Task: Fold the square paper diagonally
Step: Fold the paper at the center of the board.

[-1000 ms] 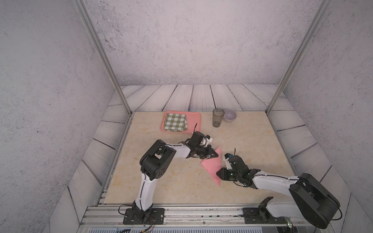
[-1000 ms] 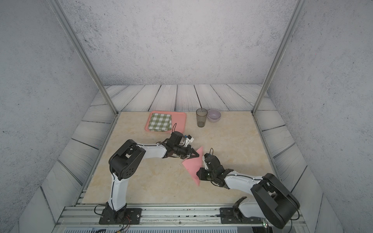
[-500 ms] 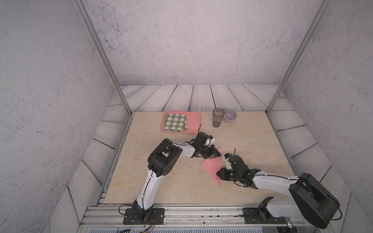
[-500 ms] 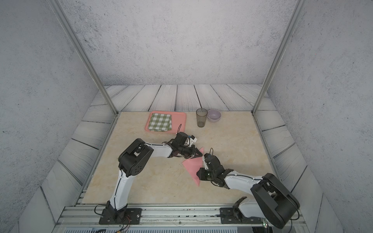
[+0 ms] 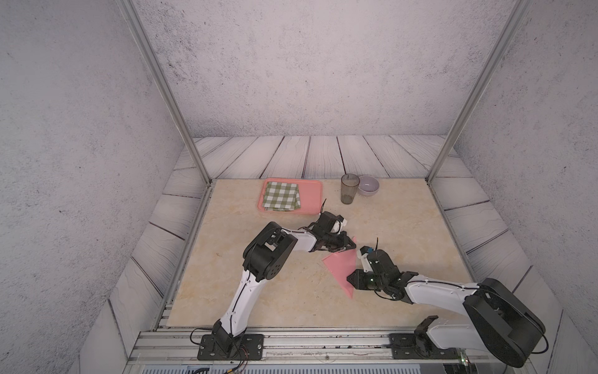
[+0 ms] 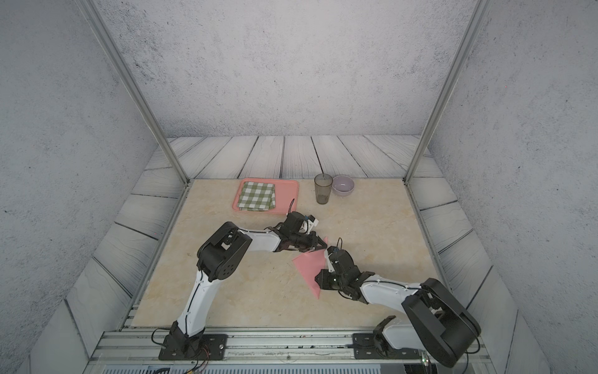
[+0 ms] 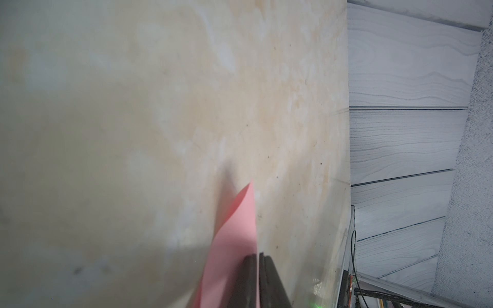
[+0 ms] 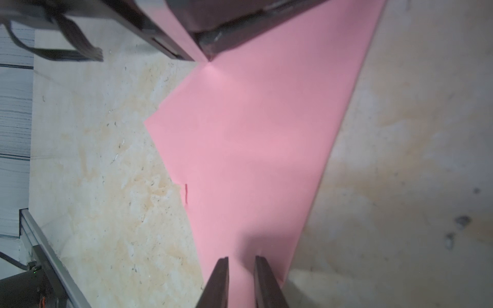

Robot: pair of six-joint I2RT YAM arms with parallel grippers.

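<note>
The square paper (image 5: 341, 267) (image 6: 310, 267) is pink and lies on the table as a triangle, long edge to the right. My left gripper (image 5: 351, 246) (image 6: 323, 245) is at its far corner, shut on the paper's edge (image 7: 234, 226), which lifts slightly off the table there. In the left wrist view the two fingers (image 7: 249, 280) press together with the thin sheet between them. My right gripper (image 5: 351, 278) (image 8: 241, 260) sits low over the near part of the paper (image 8: 253, 146). It stands narrowly open, and pink shows through the gap between its fingers.
At the back of the table, a salmon tray (image 5: 312, 197) holds a folded green-and-white checked cloth (image 5: 281, 196). A dark tumbler (image 5: 348, 189) and a pale bowl (image 5: 368, 185) stand to its right. Metal frame posts rise at the back corners.
My left arm has swung its elbow to the right, and its gripper has shifted a little right with the paper corner. The right arm has hardly moved.
</note>
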